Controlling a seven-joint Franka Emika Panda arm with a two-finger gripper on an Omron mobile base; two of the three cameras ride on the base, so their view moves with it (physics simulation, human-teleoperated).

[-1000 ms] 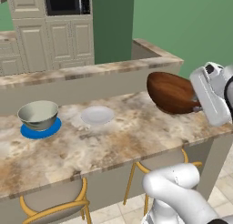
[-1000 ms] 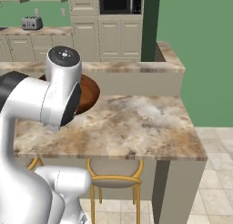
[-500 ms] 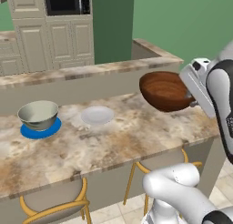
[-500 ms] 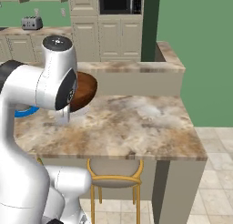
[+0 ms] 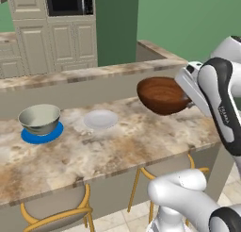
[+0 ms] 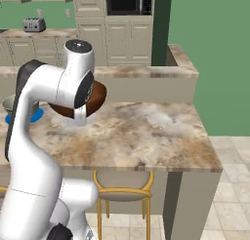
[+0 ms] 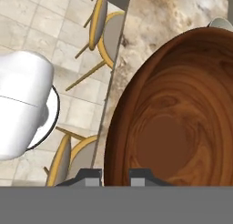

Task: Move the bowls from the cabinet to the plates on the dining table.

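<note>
My gripper (image 7: 114,175) is shut on the rim of the larger reddish-brown bowl (image 7: 177,118), one finger on each side of the wall. The bowl (image 5: 162,94) hangs tilted in the air above the right part of the dining table (image 5: 117,151), to the right of the pale whitish plate (image 5: 100,119), which is bare. The smaller grey-white bowl (image 5: 40,119) sits upright on the blue plate (image 5: 42,135) at the table's left. In the right base view my arm hides most of the brown bowl (image 6: 99,95). The cabinet is in view far behind.
A raised stone ledge (image 5: 94,73) runs along the table's far side. Yellow-framed stools (image 5: 61,212) (image 6: 122,190) stand under the near edge. A tall unit with a black microwave (image 5: 66,2) and a toaster (image 6: 34,24) are far behind.
The arm has carried the brown bowl a little to the left over the table, nearer the whitish plate. The plates and the grey-white bowl have stayed put.
</note>
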